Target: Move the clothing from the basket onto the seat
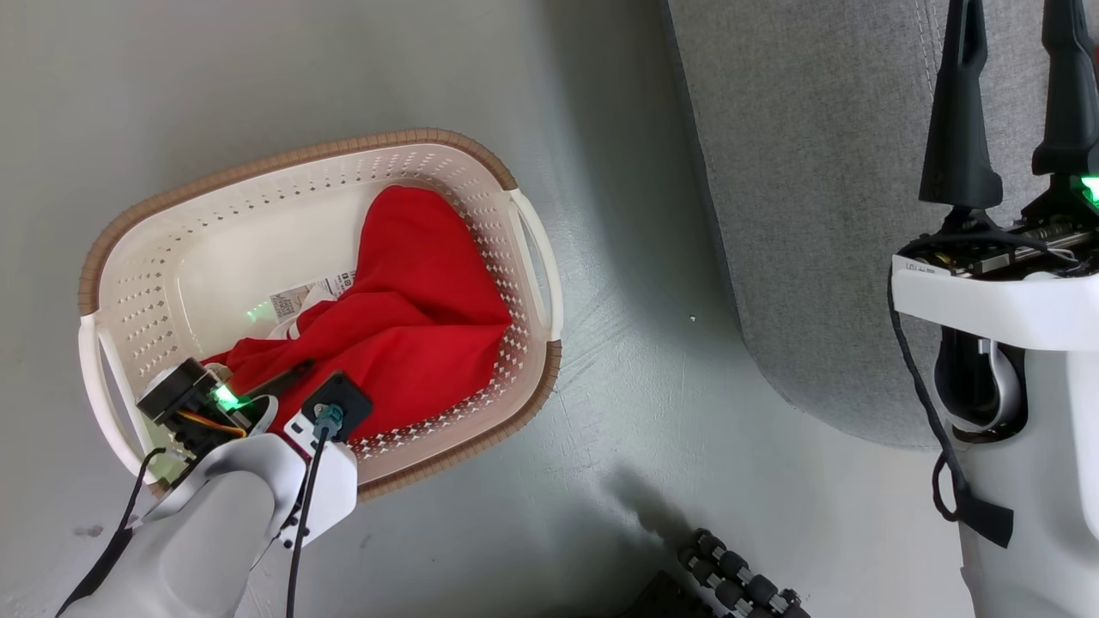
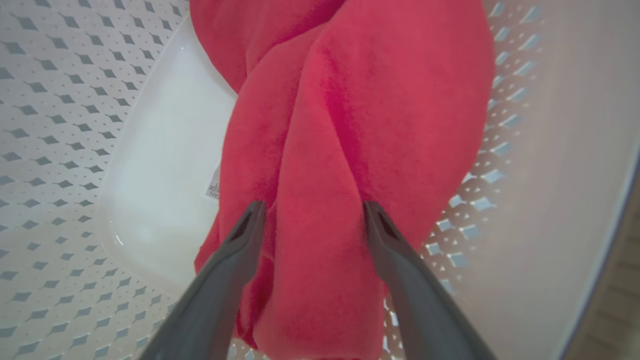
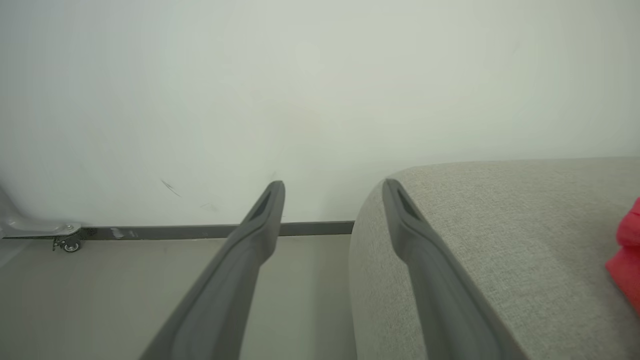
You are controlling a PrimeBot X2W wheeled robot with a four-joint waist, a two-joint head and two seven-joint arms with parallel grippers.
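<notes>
Head view: red garment (image 1: 412,292) in the basket (image 1: 283,163), left hand (image 1: 279,384) dipped in; right hand (image 1: 1013,26) over the sofa (image 1: 816,215). Left wrist view: fingers (image 2: 220,280) spread, straddling a red fold. Right wrist view: fingers (image 3: 240,270) spread; red fabric (image 3: 627,250) on the sofa.

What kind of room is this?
Probably a living room, or a room set up like one: there is a grey sofa, a laundry basket with red clothing on a bare floor, and a plain white wall.
</notes>
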